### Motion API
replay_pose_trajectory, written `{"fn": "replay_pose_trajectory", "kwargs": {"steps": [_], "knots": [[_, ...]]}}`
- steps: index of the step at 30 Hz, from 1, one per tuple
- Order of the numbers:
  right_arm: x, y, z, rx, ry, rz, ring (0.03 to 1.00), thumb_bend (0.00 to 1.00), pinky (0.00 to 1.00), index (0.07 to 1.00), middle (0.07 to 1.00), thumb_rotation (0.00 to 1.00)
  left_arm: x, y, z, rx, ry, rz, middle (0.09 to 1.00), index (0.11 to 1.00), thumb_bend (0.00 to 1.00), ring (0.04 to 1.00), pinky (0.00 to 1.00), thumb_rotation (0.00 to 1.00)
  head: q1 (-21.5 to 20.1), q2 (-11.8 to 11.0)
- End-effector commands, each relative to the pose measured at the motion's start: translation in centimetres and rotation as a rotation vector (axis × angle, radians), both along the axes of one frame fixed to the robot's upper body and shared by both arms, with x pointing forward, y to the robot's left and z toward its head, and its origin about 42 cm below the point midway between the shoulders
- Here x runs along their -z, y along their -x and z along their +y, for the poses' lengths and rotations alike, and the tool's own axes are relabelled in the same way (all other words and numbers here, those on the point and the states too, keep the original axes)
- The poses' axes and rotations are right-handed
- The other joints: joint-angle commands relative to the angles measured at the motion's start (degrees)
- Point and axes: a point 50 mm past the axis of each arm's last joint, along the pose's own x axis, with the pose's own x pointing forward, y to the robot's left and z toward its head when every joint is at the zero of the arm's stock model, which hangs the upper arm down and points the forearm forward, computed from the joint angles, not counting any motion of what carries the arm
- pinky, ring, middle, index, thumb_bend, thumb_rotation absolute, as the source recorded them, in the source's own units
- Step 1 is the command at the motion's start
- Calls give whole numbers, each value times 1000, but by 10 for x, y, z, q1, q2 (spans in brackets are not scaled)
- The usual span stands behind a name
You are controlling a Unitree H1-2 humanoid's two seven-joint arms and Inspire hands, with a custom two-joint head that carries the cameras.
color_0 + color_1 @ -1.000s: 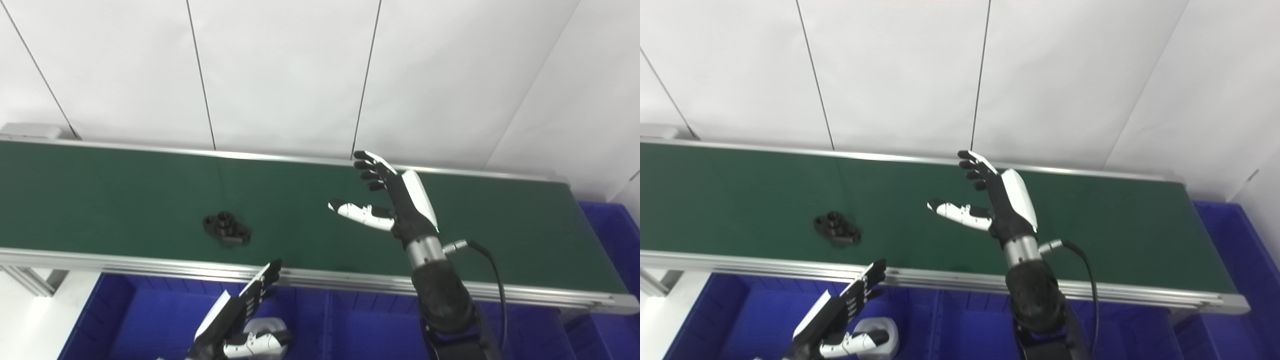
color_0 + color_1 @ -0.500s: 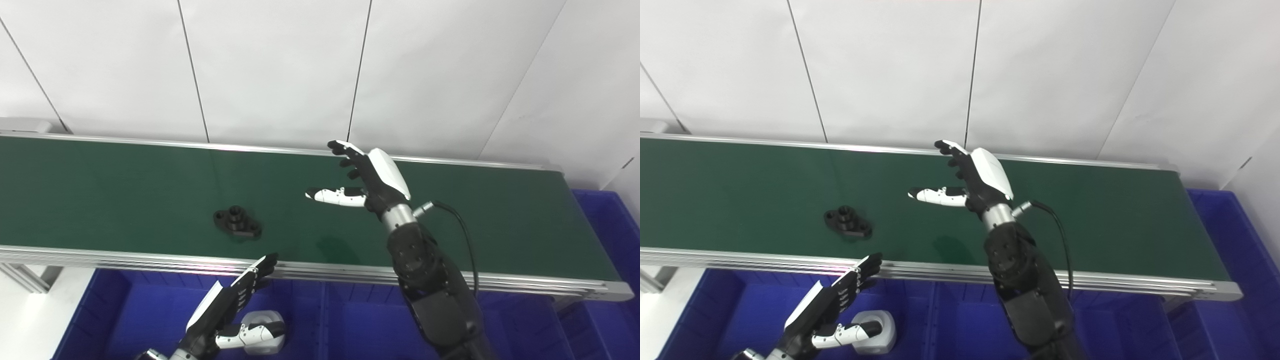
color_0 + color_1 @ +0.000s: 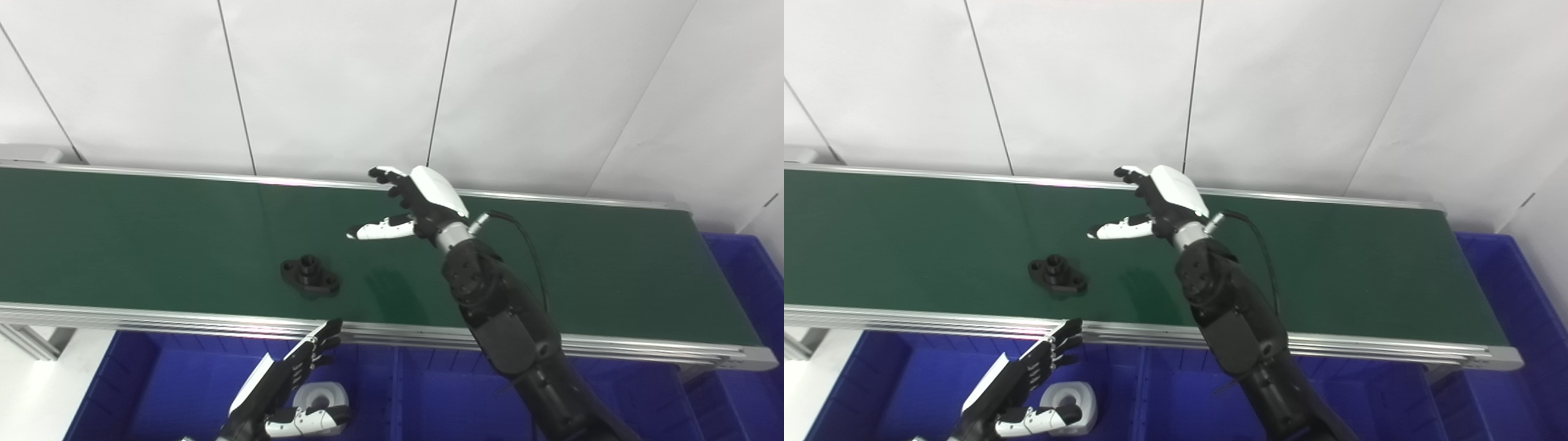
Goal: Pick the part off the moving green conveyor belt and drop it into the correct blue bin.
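Note:
A small black flanged part (image 3: pixel 310 277) lies on the green conveyor belt (image 3: pixel 122 239), near its front rail. My right hand (image 3: pixel 411 205) hovers open above the belt, up and to the right of the part, fingers spread and thumb pointing left. It holds nothing. My left hand (image 3: pixel 283 384) is open too, low in front of the belt over a blue bin (image 3: pixel 184 392), fingers pointing up toward the rail below the part.
A white ring-shaped piece (image 3: pixel 320 399) lies in the blue bin under my left hand. More blue bins (image 3: pixel 453 398) line the front below the belt, and another (image 3: pixel 759 288) stands at the belt's right end. White wall panels rise behind.
The black part has ridden the belt to the right. My right hand has reached forward and left over the belt, closer to the part. The left hand barely moved. The camera shifted slightly.

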Motion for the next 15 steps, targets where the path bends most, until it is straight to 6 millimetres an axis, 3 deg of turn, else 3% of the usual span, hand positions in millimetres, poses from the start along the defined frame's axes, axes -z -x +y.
{"fn": "replay_pose_trajectory", "kwargs": {"steps": [1, 15], "knots": [[-26, -10, 16, -11, 13, -51, 833, 847, 722, 873, 881, 471, -11, -5, -5, 9, 16, -64, 964, 937, 833, 944, 878, 413, 0, 0], [-9, -10, 46, -98, 142, -21, 845, 855, 756, 869, 874, 460, -12, -6, -13, 18, 34, -80, 969, 951, 812, 958, 923, 410, 5, -1]]}}
